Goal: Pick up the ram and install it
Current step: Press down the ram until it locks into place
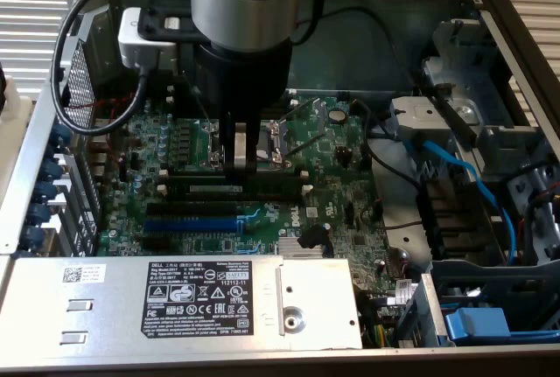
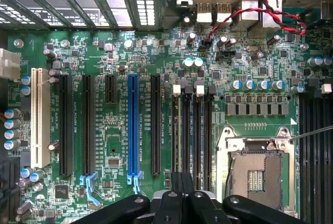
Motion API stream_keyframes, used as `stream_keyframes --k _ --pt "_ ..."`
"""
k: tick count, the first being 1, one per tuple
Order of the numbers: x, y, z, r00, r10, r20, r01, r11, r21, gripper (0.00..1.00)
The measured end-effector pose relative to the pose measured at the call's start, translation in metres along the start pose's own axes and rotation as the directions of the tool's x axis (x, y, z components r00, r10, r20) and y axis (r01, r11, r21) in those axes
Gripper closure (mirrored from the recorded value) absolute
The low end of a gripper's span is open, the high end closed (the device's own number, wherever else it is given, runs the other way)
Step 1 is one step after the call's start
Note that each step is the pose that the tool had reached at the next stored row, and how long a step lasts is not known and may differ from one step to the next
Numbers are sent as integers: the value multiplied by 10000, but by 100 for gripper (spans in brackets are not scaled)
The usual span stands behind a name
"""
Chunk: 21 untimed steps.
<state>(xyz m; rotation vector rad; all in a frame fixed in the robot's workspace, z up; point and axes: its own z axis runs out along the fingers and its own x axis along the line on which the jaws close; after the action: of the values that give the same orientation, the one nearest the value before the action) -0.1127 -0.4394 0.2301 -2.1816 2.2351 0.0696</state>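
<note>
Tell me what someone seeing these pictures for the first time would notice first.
The big silver and black robot arm drops into the open computer case, its gripper right over the green motherboard by the memory slots. In the wrist view, the bright blue expansion slot stands out among black ones, with the open metal processor socket beside the memory slots. In the exterior view, a labelled grey power supply fills the near edge.

"DELL" on the power supply label (image 1: 199,298) and motherboard (image 1: 297,216).
</note>
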Motion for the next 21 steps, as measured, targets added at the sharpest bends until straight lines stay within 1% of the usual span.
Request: stream_keyframes --k 9,21 --pt "1 -2 14 10000 1 0 -1 10000 -30 89" --pt "1 -7 18 10000 3 0 -3 10000 -49 89"
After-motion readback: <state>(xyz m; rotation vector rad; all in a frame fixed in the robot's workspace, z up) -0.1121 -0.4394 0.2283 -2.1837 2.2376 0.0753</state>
